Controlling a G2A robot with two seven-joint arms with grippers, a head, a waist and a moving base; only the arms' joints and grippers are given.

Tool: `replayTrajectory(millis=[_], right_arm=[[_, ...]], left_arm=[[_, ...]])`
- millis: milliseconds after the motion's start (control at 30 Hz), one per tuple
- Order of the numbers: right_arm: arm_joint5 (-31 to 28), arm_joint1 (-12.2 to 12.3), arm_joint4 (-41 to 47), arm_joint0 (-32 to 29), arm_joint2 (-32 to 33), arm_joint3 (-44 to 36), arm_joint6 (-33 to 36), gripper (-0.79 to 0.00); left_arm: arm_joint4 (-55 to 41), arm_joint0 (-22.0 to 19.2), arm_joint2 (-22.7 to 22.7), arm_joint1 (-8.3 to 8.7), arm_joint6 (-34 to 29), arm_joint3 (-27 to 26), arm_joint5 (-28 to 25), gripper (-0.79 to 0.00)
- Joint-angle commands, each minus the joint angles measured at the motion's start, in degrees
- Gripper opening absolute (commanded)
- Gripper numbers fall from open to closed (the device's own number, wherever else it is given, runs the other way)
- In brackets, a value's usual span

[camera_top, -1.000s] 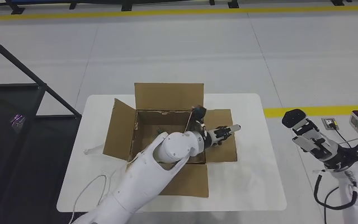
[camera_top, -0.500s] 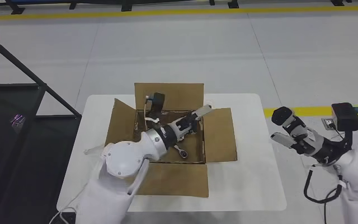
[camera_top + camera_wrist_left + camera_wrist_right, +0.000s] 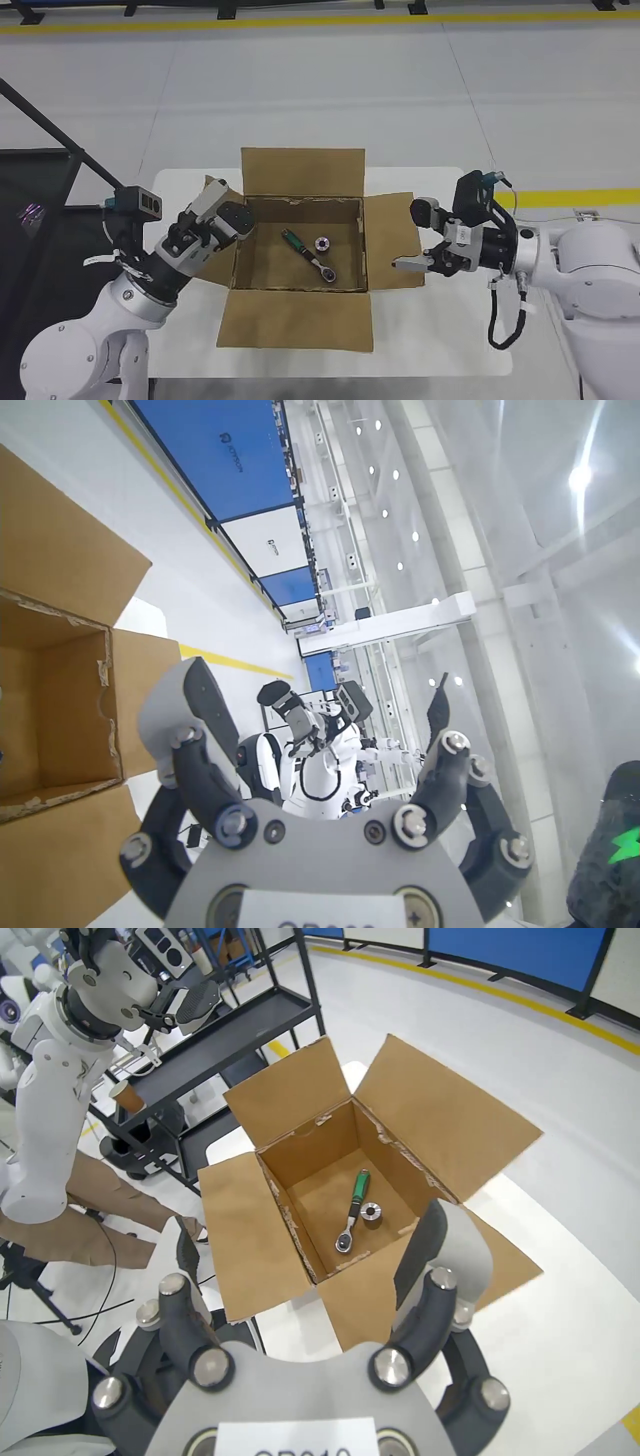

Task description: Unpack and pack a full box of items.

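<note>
Brown cardboard box (image 3: pixel 302 170), flaps open, on white bench (image 3: pixel 440 330); green-handled ratchet wrench (image 3: pixel 306 252) and round metal socket (image 3: pixel 322 242) lie side by side on its floor. Left tool (image 3: pixel 224 210) and right tool (image 3: pixel 418 240): spread wide, empty, flanking box

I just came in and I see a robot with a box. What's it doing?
A two-armed robot is working at an open cardboard box on a white table. Inside the box lie a green-handled ratchet and a small round metal socket, close together. The left gripper hangs by one side flap and the right gripper by the opposite one. Both are open and hold nothing.
</note>
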Motion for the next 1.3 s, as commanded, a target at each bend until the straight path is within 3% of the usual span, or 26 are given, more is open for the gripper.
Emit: replayTrajectory(millis=[0, 433, 567, 767, 1000, 1167, 1267], right_arm=[[-0.04, 0.01, -0.06, -0.19, 0.41, 0.0, -0.1, 0.0], [-0.68, 0.03, -2.55, 0.01, -1.27, -2.27, 0.52, 0.0], [-0.44, -0.11, -12.86, 4.71, -8.59, -5.41, 6.08, 0.0], [2.17, -1.99, -19.85, 17.16, -24.51, -0.24, 12.22, 0.0], [9.35, -8.18, -20.13, 32.91, -42.97, 14.46, 11.79, 0.0], [14.73, -15.15, -20.2, 40.86, -55.16, 27.4, 8.18, 0.0], [19.15, -19.19, -23.75, 43.08, -60.53, 33.07, 4.79, 0.0]], left_arm=[[0.51, -0.18, 0.28, -0.01, 0.16, 0.05, 0.12, 0.0], [0.87, 0.48, 0.32, -0.01, 1.62, 0.2, -0.52, 0.0], [-1.13, 2.33, -1.97, 0.03, 5.52, 0.37, -1.16, 0.0], [-5.46, 7.2, -10.71, 0.34, 7.82, -1.9, -3.13, 0.0], [-10.64, 15.27, -18.37, 0.2, 10.54, -3.26, -7.29, 0.0], [-15.25, 19.73, -21.1, -0.08, 11.97, -3.15, -9.45, 0.0], [-15.42, 20.0, -21.18, -0.09, 11.97, -3.14, -9.52, 0.0]])
